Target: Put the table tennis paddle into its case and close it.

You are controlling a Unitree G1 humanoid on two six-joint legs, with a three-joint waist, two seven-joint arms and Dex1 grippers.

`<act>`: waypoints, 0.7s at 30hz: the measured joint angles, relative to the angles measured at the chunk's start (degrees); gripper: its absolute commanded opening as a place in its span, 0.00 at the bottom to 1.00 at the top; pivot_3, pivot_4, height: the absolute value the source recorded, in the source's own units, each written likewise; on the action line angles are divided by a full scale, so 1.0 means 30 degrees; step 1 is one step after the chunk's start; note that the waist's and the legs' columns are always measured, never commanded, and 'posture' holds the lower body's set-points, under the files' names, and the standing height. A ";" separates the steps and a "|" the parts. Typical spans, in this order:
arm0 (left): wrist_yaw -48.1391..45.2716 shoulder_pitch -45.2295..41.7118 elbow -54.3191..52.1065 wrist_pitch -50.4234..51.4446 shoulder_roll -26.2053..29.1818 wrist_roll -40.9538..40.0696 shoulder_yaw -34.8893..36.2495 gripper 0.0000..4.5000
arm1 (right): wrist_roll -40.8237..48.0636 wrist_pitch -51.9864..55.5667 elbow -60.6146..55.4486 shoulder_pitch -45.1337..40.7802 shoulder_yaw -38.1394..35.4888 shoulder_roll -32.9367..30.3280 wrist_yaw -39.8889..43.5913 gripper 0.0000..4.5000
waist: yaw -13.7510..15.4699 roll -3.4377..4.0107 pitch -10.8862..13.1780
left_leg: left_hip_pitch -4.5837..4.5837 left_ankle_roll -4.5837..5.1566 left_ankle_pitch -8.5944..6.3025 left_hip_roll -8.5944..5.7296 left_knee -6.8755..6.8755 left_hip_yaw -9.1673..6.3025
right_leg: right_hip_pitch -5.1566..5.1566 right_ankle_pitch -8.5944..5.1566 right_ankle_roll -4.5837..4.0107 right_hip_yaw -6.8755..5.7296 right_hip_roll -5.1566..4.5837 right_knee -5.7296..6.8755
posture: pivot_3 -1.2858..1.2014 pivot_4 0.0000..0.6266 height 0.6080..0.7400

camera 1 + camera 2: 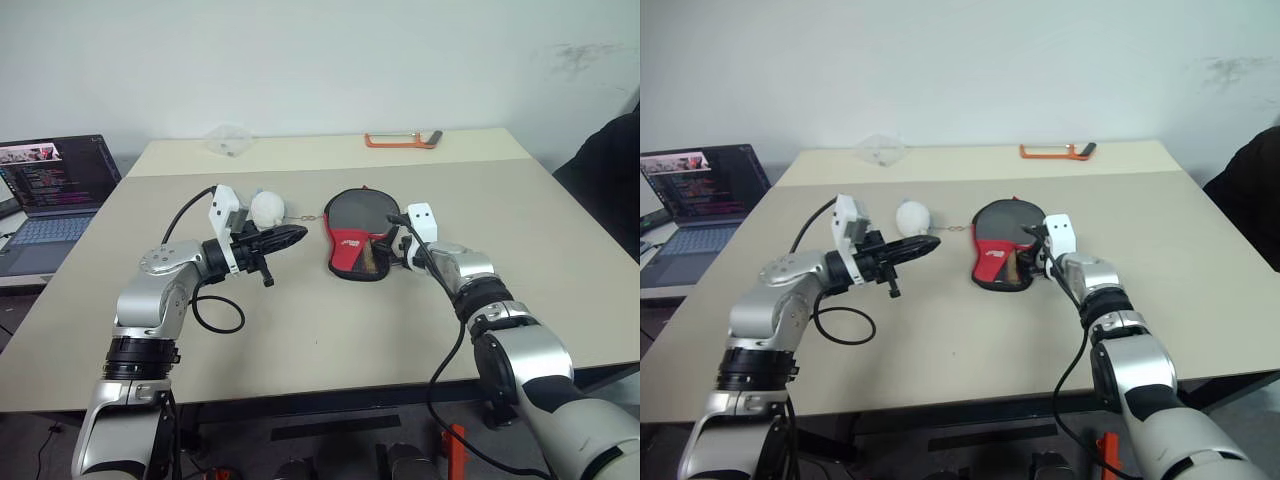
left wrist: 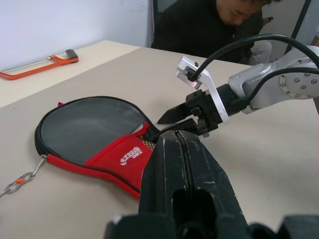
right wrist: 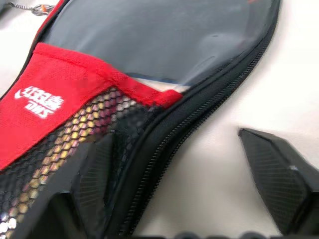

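I see the soft black paddle-shaped fabric case [image 1: 358, 235] with its red mesh panel lying flat on the beige bench [image 1: 300, 310], long axis pointing toward me. My right end effector [image 2: 175, 118], fingers spread, straddles its zipper edge at the narrow end; my left end effector [image 1: 283, 239], pressed together, hovers well apart.

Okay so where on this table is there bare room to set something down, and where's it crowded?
Free: the near strip of the table in front of both arms, and the right side past the case. Also the far stretch between the clear bag and the orange hacksaw. Crowded: the middle, where the white pouch, left gripper, case and right gripper sit together.
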 measured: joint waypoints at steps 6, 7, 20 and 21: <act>-0.0005 0.0010 -0.0003 -0.0017 0.0001 0.0095 -0.0023 0.00 | -0.0436 -0.0669 0.0835 -0.0346 0.0218 0.0429 0.0145 0.29 | 0.0008 0.0000 -0.0001 | 0.0047 -0.0004 0.0002 -0.0001 0.0001 -0.0007 | 0.0042 0.0011 -0.0019 -0.0004 0.0002 0.0006 | 0.52 0.24 1.00; -0.0022 0.0016 -0.0009 -0.0017 0.0000 0.0098 -0.0027 0.00 | -0.0443 -0.0714 0.0913 -0.0369 0.0218 0.0481 0.0139 0.22 | 0.0010 0.0000 -0.0001 | 0.0054 -0.0005 0.0002 -0.0001 0.0001 -0.0009 | 0.0046 0.0013 -0.0020 -0.0006 0.0002 0.0007 | 0.52 0.24 1.00; -0.2049 0.1951 -0.1586 0.0675 0.1224 -0.0310 -0.0382 0.00 | 0.0409 0.2079 -0.0603 -0.0183 -0.0264 0.0959 0.2559 0.01 | -0.0137 0.0009 0.0005 | 0.0159 -0.0002 -0.0004 0.0025 -0.0051 -0.0008 | 0.0111 0.0005 -0.0031 0.0008 0.0031 -0.0021 | 0.52 0.24 1.00; -0.2237 0.2084 -0.1764 0.0838 0.1374 -0.0374 -0.0411 0.00 | 0.0443 0.2662 -0.1319 0.0061 -0.0216 0.1145 0.2842 0.01 | -0.0159 0.0010 0.0005 | 0.0157 -0.0002 -0.0004 0.0028 -0.0056 -0.0008 | 0.0102 0.0005 -0.0032 0.0008 0.0032 -0.0021 | 0.52 0.24 1.00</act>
